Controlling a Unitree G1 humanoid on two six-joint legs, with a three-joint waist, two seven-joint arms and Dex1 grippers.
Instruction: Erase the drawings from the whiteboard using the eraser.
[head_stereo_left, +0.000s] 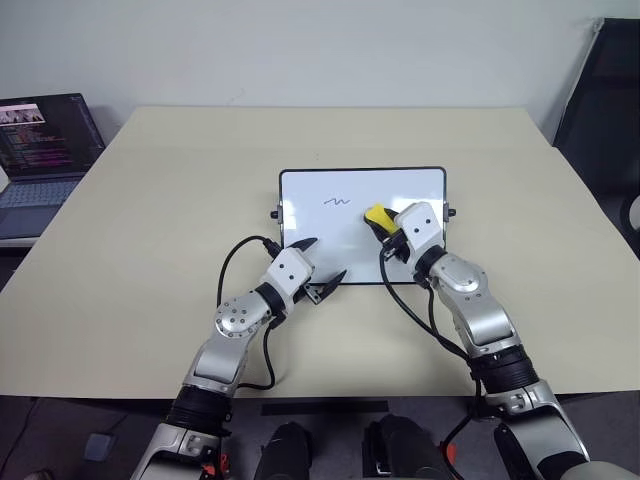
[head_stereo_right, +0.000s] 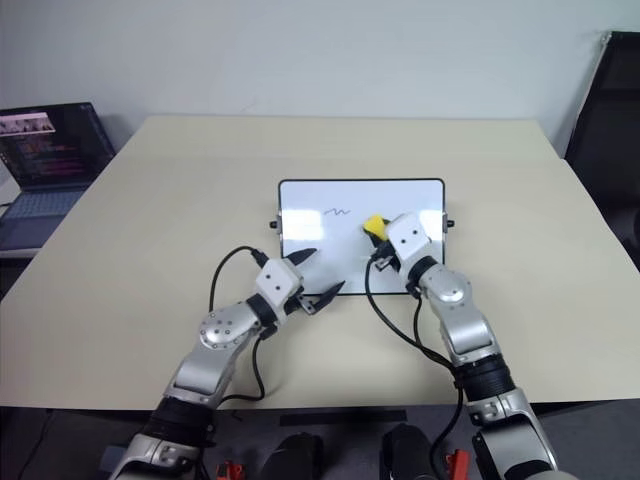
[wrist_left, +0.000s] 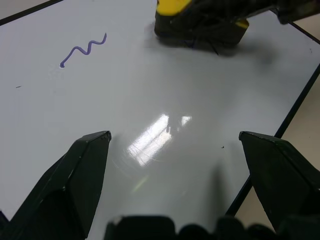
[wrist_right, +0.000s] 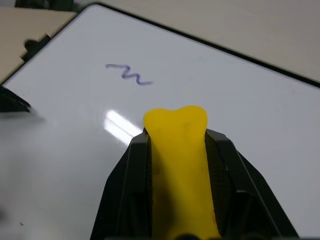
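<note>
The right tool (head_stereo_left: 384, 226) squeezes the eraser (head_stereo_left: 376, 214) tight; the left tool (head_stereo_left: 322, 264) is open over the whiteboard (head_stereo_left: 300, 185). Best to slide flat, pressing gently, to the squiggle (head_stereo_left: 337, 201) — all across it.

Yellow eraser (head_stereo_left: 376, 215) on the whiteboard (head_stereo_left: 310, 225) beside one squiggle drawing (head_stereo_left: 337, 201).

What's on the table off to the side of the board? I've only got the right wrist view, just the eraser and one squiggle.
Observer: An open laptop sits at the table's far left edge.
Operator: Where's the other arm?
Observer: The left gripper is at the whiteboard's near left corner, jaws open, holding nothing.
Operator: Any more marks on the board?
Observer: A few small dark marks besides the squiggle left of the eraser, which the right gripper holds.
</note>
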